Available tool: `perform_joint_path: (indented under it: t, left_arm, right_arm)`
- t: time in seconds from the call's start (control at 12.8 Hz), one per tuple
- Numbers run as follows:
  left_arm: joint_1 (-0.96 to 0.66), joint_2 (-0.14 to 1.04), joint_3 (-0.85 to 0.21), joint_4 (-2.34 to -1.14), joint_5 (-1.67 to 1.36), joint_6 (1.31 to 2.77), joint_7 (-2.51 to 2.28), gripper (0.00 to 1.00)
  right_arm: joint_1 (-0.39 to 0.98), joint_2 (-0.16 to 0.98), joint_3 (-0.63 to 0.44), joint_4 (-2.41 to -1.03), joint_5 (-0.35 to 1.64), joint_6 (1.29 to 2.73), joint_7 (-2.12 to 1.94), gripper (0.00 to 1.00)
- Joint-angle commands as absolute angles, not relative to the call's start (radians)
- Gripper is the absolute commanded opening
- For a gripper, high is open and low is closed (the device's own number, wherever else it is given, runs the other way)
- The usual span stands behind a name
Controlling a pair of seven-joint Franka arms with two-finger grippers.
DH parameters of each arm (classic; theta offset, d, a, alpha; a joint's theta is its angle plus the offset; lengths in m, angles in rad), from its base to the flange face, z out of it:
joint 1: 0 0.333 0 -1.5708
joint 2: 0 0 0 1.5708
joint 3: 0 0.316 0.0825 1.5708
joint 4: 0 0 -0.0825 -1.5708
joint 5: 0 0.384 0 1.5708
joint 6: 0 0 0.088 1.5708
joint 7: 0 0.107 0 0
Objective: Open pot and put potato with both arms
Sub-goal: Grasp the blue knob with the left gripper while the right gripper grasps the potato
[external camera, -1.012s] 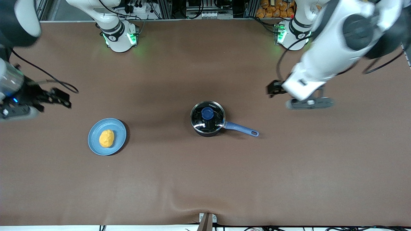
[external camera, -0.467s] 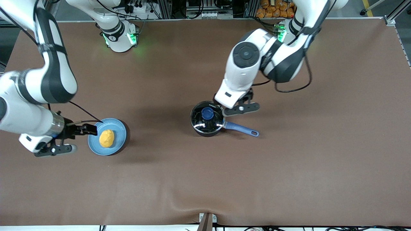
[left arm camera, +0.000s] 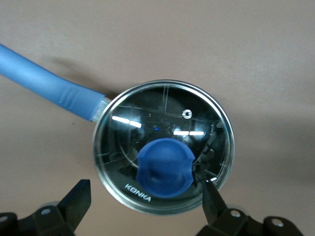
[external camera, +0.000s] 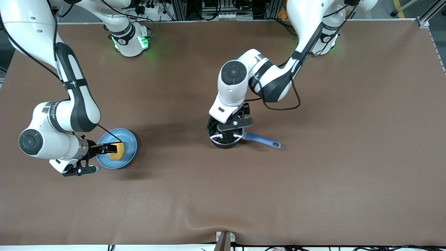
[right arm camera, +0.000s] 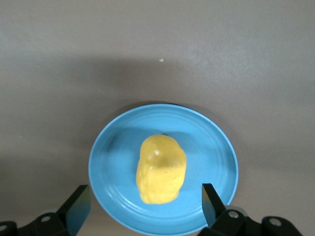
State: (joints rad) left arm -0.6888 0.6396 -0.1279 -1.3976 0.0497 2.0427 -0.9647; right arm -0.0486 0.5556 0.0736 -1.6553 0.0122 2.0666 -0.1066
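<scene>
Brown table [external camera: 313, 181], potato [right arm camera: 161, 168] on plate [right arm camera: 211, 147] under spread right gripper [right arm camera: 142, 206]

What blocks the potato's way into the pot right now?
The glass lid is on the pot, closing it. The left gripper is open over the lid's blue knob; the right gripper is open over the potato.

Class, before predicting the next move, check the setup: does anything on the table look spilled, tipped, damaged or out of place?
Nothing stands out. The pot sits upright with its glass lid seated level, left gripper open over it. The potato lies whole on the blue plate, right gripper open above.
</scene>
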Motion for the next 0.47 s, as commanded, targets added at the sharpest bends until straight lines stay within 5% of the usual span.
perform_joint_path:
  t: [0.0, 0.39]
  left_arm:
    - [-0.718, 0.684, -0.107, -1.341, 0.092, 2.042, -0.974, 1.0]
    - [-0.719, 0.707, -0.11, -1.341, 0.091, 2.094, -0.974, 1.0]
  right_arm:
    - [-0.064, 0.555, 0.084, -1.724, 0.02, 2.12, -0.123, 1.0]
    - [-0.067, 0.577, 0.081, -1.801, 0.021, 2.224, -0.123, 1.0]
